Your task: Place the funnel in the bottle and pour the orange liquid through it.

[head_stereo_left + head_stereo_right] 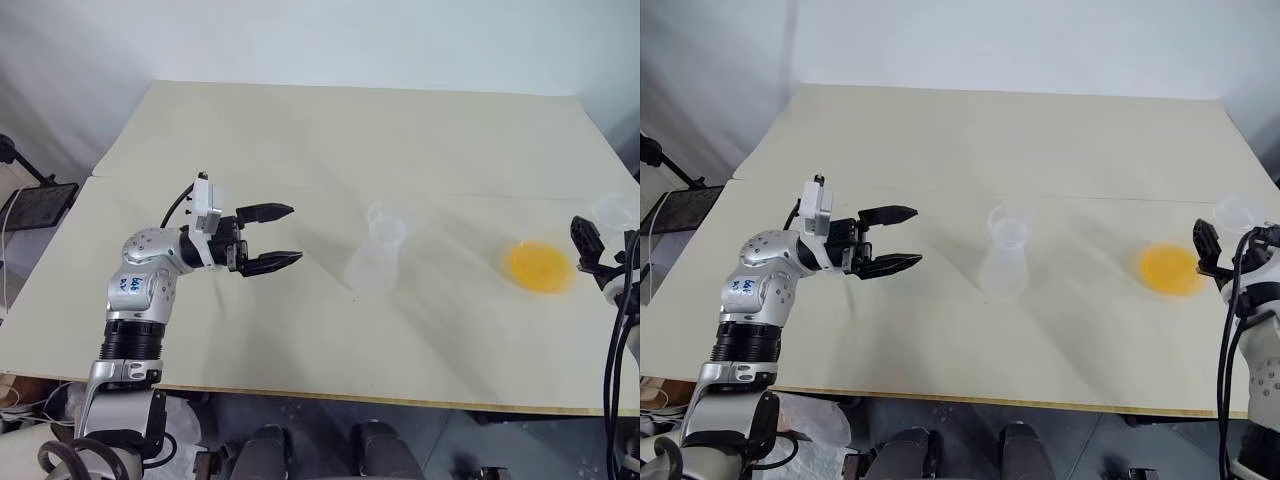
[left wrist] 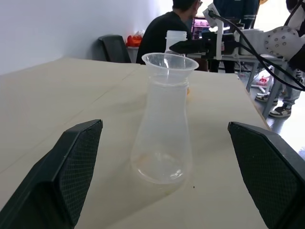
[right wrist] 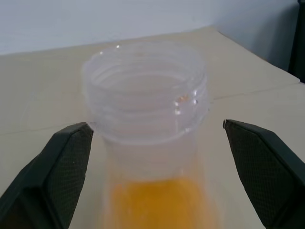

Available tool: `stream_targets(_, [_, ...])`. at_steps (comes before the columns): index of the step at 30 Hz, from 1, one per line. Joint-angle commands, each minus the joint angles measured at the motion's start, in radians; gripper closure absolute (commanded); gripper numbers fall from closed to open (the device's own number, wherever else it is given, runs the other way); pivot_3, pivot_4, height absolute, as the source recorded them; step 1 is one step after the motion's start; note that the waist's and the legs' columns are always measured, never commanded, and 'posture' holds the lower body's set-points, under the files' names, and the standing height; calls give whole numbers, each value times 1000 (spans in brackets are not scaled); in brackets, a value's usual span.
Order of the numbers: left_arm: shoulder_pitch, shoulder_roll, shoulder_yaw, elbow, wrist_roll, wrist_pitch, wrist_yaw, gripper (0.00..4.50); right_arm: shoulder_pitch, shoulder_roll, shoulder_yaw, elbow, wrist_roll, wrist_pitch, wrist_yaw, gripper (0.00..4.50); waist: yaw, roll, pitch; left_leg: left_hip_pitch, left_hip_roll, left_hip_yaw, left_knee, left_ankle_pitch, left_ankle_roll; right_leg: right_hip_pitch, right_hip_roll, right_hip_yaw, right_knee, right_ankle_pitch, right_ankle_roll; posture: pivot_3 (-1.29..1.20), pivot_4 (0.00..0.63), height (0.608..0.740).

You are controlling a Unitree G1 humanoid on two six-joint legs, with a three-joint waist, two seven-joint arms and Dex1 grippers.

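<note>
The small clear conical bottle (image 1: 374,268) stands mid-table. A flared clear rim that looks like the funnel (image 2: 169,62) sits in its neck. My left gripper (image 1: 296,233) is open, level and aimed at the bottle, a short gap away. The bottle stands between and beyond its fingers in the left wrist view. At the table's right, orange liquid (image 1: 540,266) pools in the bottom of a larger clear wide-mouthed flask (image 3: 145,102). My right gripper (image 1: 592,255) is open, its fingers (image 3: 57,167) on either side of the flask's threaded mouth and apart from it.
The cream table (image 1: 300,140) has open room behind and in front of the bottle. Its front edge runs close to me. A black stand (image 1: 40,205) sits off the table's left side. A seated person (image 2: 167,24) and a chair show far behind the table.
</note>
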Motion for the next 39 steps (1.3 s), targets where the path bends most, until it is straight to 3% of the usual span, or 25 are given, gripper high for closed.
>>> stream_targets(1, [-6,1,9,-50,-26,0,11,27,-54,-27,17,37,-47,-49,34,0,-1,0,0,0,0,0,0,0,0,0,0,0,0,0,0,0,150,740])
stream_targets(4, [2,0,11,-64,-27,4,20,27,-78,-21,18,65,-69,-66,52,0,-1,0,0,0,0,0,0,0,0,0,0,0,0,0,0,0,150,740])
stream_targets(5, [6,0,11,-68,-27,5,23,5,-83,-18,20,73,-76,-68,56,180,-1,0,0,0,0,0,0,0,0,0,0,0,0,0,0,0,150,740])
stream_targets(7, [11,0,12,-76,-28,7,29,0,-93,-11,24,85,-89,-76,63,631,0,0,0,0,0,0,0,0,0,0,0,0,-1,0,0,0,150,740])
stream_targets(10, [15,0,12,-82,-30,7,35,0,-106,1,27,97,-100,-89,69,1650,0,0,0,0,0,0,0,0,0,0,-1,0,-1,0,0,0,150,740])
stream_targets(12, [19,0,12,-88,-31,8,38,0,-110,9,31,99,-103,-95,78,2010,-1,0,0,0,0,0,0,0,0,0,0,0,-1,0,0,0,150,740])
stream_targets(22, [15,4,15,-90,-32,8,50,0,-121,6,70,25,-148,-124,80,2008,-2,0,0,0,0,0,-1,0,0,0,0,0,-1,0,0,0,150,740])
stream_targets(26, [10,3,16,-87,-34,11,59,0,-162,-52,237,-162,-253,-11,36,2008,-5,1,1,0,1,1,-1,0,0,-1,0,0,-1,0,0,0,150,740])
stream_targets(33, [19,-3,10,-102,-44,21,70,0,-269,21,396,-391,-247,159,-41,2008,-1,2,1,-2,1,-1,-1,0,-1,-2,0,0,-1,0,0,0,150,740])
stream_targets(37, [48,-10,4,-142,-56,43,84,0,-334,-59,625,-485,-450,135,-5,2008,0,2,1,-4,-1,-3,-1,0,0,-3,-3,0,-2,0,0,0,150,740])
stream_targets(39, [60,-14,3,-155,-58,50,90,0,-317,-82,675,-492,-517,110,5,2008,2,1,1,-5,-1,-5,-1,0,0,-4,-3,0,-2,0,0,0,150,740])
